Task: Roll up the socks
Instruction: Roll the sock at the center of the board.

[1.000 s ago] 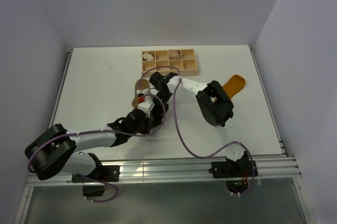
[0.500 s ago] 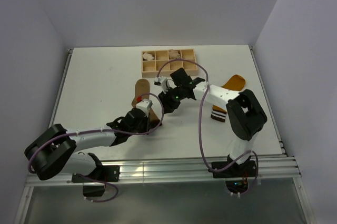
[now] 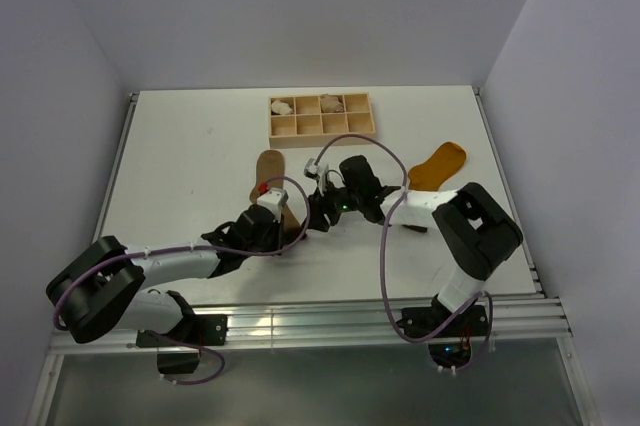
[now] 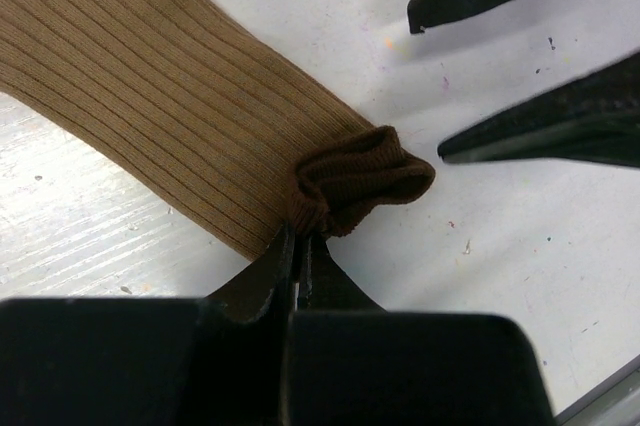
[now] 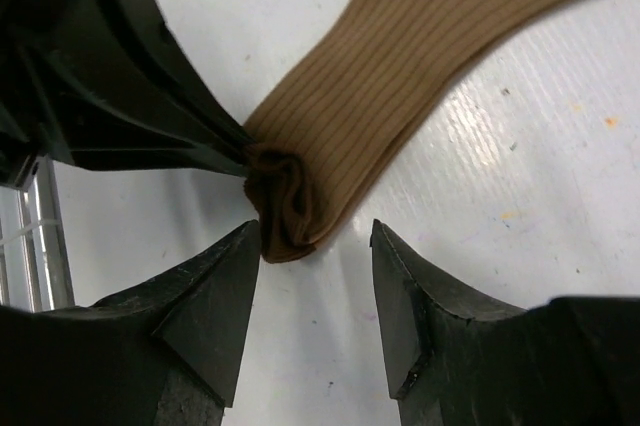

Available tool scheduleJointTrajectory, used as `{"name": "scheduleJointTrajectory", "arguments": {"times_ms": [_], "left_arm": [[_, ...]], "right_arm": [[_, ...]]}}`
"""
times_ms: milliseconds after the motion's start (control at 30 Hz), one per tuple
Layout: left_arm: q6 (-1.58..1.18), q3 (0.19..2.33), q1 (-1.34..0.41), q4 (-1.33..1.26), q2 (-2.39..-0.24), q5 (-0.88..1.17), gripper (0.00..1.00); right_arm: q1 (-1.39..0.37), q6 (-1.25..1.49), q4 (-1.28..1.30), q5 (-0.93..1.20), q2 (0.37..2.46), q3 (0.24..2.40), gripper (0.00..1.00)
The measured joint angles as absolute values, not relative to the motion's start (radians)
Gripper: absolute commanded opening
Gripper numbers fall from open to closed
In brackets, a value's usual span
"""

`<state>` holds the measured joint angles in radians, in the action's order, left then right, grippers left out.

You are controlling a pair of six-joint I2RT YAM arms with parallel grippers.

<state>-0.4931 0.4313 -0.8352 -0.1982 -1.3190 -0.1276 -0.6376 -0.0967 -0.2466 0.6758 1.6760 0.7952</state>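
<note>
**White surface, and the first sock is only just starting to roll**

White surface (image 3: 180, 166) fills the floor of a little room with grey walls (image 3: 300, 16). At the back sits a wooden tray (image 3: 322, 136) with small pale bundles (image 3: 283, 105) in some of its boxes.

On the left, the left gripper (image 4: 297, 246) is closed tight. It pinches the edge of the dark brown end (image 4: 360, 181) of the tan sock (image 4: 150, 96). That end is scrunched into a small lump. The rest of the tan sock lies flat on the surface and runs away toward the tray.

In the middle, the right gripper (image 5: 316, 228) is open and holds nothing. Its two jaws both stand to the right of the dark lump, very close to it. I cannot tell if they touch it.

On the right, the mustard sock (image 3: 440, 164) lies flat by itself, apart from the tan one. Part of it is hidden under the right arm. No gripper touches it.

I think the job is at its very start: one end is bunched, but there is no real roll yet. Next, the right gripper likely needs to close on the lump and help turn it over along the sock. The cloth is soft, so it could slip out or fall open. The two grippers are close together and could bump.
</note>
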Motion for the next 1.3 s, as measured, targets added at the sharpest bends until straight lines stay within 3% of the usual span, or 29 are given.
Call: {"name": "scheduleJointTrajectory", "arguments": {"times_ms": [67,200,767,1033,1300], "left_arm": [[-0.493,0.431,-0.833,-0.198,-1.319,-0.128,0.00],[-0.495,0.430,-0.830,-0.198,-1.319,-0.128,0.00],[-0.495,0.429,-0.823,-0.198,-1.317,-0.127,0.00],[-0.495,0.429,-0.821,-0.198,-1.317,-0.126,0.00],[-0.495,0.429,-0.820,-0.198,-1.317,-0.126,0.00]], "right_arm": [[-0.644,-0.093,-0.300,0.694,1.673,0.773,0.56],[-0.658,-0.086,-0.355,0.716,1.673,0.759,0.66],[-0.701,-0.098,-0.394,0.749,1.728,0.758,0.67],[-0.705,-0.102,-0.373,0.748,1.766,0.758,0.62],[-0.705,-0.103,-0.370,0.745,1.784,0.767,0.50]]}}
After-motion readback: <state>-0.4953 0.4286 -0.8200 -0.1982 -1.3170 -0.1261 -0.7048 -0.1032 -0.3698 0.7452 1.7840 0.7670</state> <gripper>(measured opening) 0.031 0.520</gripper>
